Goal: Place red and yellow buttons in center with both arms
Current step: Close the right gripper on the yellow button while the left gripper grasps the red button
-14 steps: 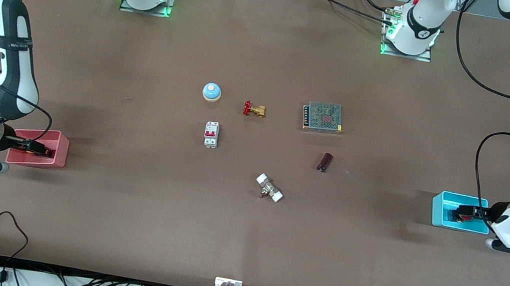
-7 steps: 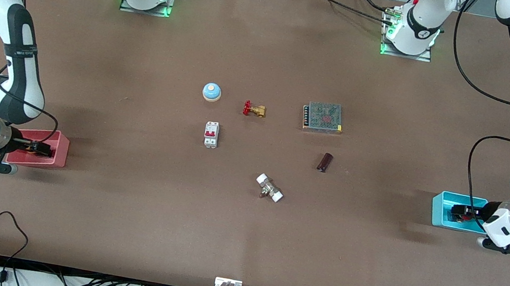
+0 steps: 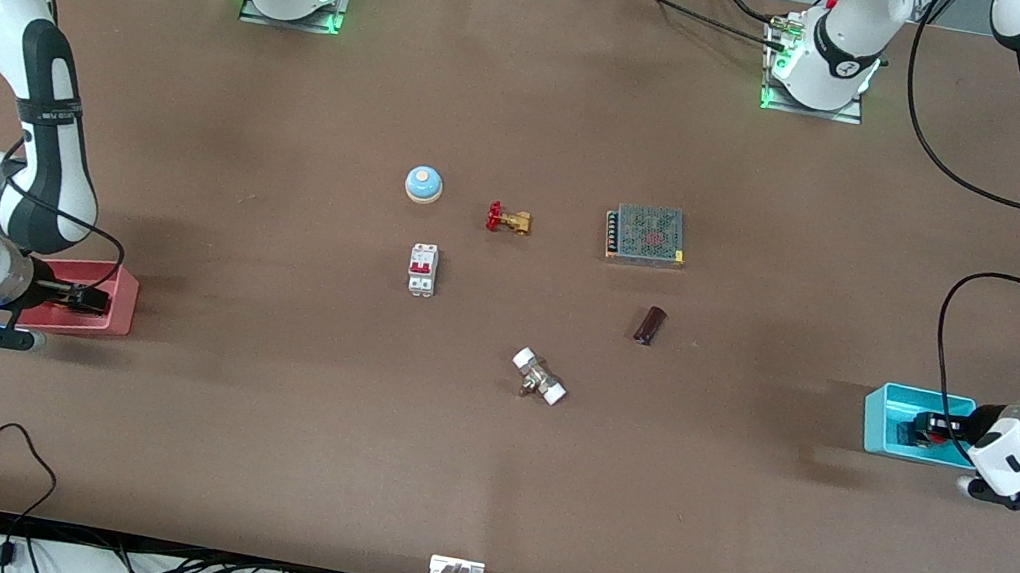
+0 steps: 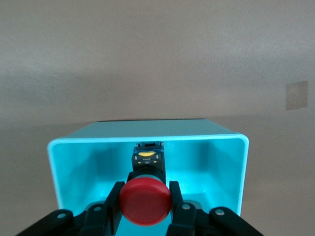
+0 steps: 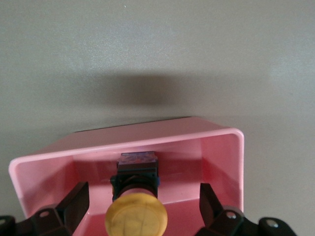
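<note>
The red button [image 4: 145,202] lies in the cyan bin [image 4: 147,140] at the left arm's end of the table. My left gripper [image 4: 145,191] reaches into that bin and is shut on the button's red cap, one finger on each side; it shows in the front view [image 3: 923,429] too. The yellow button [image 5: 136,215] lies in the pink bin [image 5: 123,142] at the right arm's end. My right gripper [image 5: 142,194] is open inside that bin, its fingers wide on either side of the yellow cap and apart from it; it also shows in the front view [image 3: 88,299].
On the brown tabletop [image 3: 483,465] between the bins lie a blue bell [image 3: 423,184], a brass valve [image 3: 508,220], a metal power supply [image 3: 646,234], a white circuit breaker [image 3: 423,268], a dark cylinder [image 3: 650,325] and a white-ended fitting [image 3: 539,377].
Both hands have shifted slightly at their bins, the right hand a little toward the pink bin. The things in the middle of the table have not moved.
</note>
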Robot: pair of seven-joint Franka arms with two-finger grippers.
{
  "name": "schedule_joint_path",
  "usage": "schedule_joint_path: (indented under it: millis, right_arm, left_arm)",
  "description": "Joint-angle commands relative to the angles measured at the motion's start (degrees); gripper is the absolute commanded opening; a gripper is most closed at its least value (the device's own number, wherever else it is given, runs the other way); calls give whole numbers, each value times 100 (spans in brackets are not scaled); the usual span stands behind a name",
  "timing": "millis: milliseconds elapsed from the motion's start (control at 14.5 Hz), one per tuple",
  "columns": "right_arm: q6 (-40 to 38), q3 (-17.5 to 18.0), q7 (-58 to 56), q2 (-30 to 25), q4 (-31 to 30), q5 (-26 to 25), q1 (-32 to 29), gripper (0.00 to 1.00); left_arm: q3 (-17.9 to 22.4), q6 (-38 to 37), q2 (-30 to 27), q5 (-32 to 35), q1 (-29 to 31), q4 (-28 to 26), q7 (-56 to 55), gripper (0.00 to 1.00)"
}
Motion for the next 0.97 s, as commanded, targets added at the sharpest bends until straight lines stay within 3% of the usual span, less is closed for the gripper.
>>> schedule_joint_path:
  millis: [0,138,345,483,621,897]
  right_arm:
    - [105,44,-79,87,136,-45,-60,96]
    - [114,44,-79,96,136,-27,-69,91]
    - [114,44,-62,96,136,-18,-69,75]
    - [114,44,-18,96,136,-18,-60,64]
    - [114,44,0,96,136,-9,-69,61]
    - [97,44,-26,87,127,-1,-69,48]
  left_arm:
    - [5,-200,-471,290,-42,-69,20,21]
    - [-21,-350,-717,299,-42,-51,20,20]
    - [-74,-779,-1077,290,-138,-60,-23,20]
    - [-126,-1122,-1253,290,-296,-77,-425,20]
    - [-232,-1325,-1306,229,-551,-77,-1040,20]
    - [-828,-1387,-1263,185,-675,-130,-2201,20]
